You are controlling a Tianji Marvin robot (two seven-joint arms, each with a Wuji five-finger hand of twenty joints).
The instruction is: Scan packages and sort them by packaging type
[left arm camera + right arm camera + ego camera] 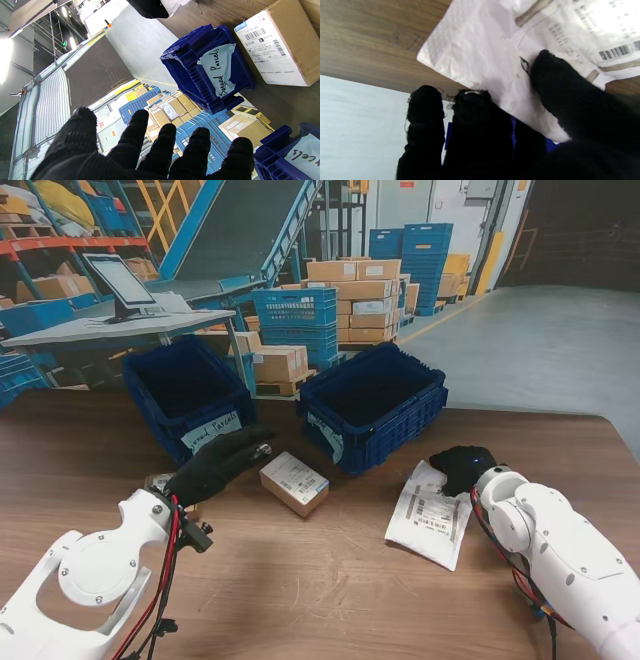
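Right hand (462, 468), black-gloved, right of centre in the stand's view: laid on the far end of a white bagged parcel (430, 512), with the thumb (560, 82) pressed on the bag's upper face and the other fingers curled at its edge; whether those fingers have got under the bag is hard to say from the wrist view, so the hold looks like a pinch being formed, not a firm one. Left hand (218, 464), left of centre: empty, fingers (140, 130) spread and extended, hovering just beside a small cardboard box (294, 483) that lies flat on the wooden table (320, 590), label upward. Two blue crates stand along the table's far side: the left crate (188, 395) bears a handwritten paper label, and the right crate (372, 402) reads "Bagged Parcels" in the left wrist view. Both appear empty. Nothing is sorted yet. Risks, as judged: the thin, slack bag may slip from a shallow pinch, or fold and hide its barcode from the scan; a lift toward the right crate could catch on that crate's near rim; the outstretched left hand could nudge the box.
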